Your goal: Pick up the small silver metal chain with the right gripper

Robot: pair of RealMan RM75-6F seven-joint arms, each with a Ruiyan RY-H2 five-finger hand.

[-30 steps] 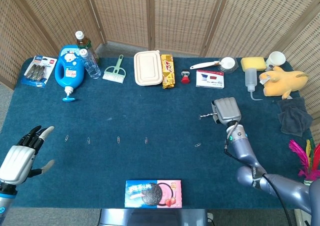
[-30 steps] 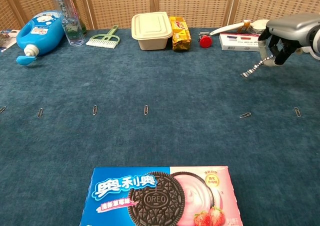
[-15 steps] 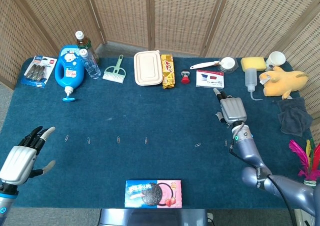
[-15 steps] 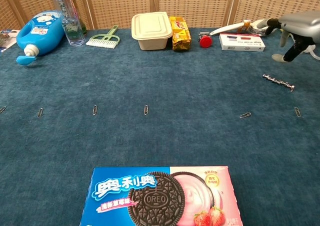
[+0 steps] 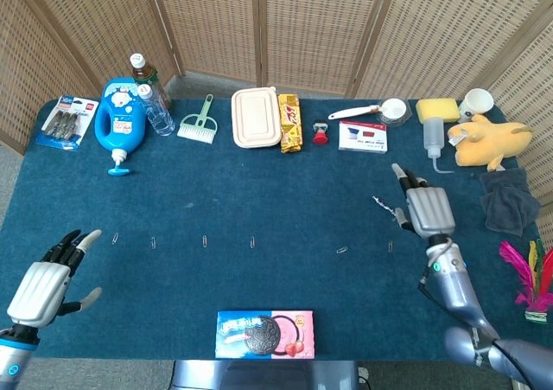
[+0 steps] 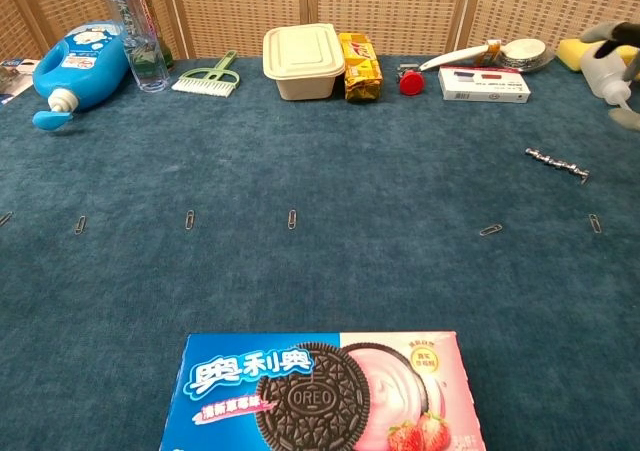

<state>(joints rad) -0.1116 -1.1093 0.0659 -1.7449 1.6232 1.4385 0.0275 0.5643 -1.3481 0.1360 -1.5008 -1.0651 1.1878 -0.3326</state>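
The small silver chain (image 6: 556, 162) lies flat on the blue cloth at the right side of the table; in the head view the chain (image 5: 383, 205) is a short pale streak. My right hand (image 5: 426, 208) hovers just to its right with fingers stretched out and apart, holding nothing and not touching the chain. In the chest view only a sliver of that hand shows at the right edge. My left hand (image 5: 47, 286) hangs open at the table's near left corner, far from the chain.
Several paper clips lie in a row across the middle, two of them (image 6: 491, 230) (image 6: 595, 223) close to the chain. An Oreo box (image 6: 320, 391) sits at the front edge. Lunch box (image 5: 255, 117), red-white box (image 5: 362, 137), squeeze bottle (image 5: 431, 137) and plush toy (image 5: 486, 139) line the back.
One second ago my right hand held the chain in the air; it let go, the chain dropped onto the cloth, and the hand drew back to the right and nearer.
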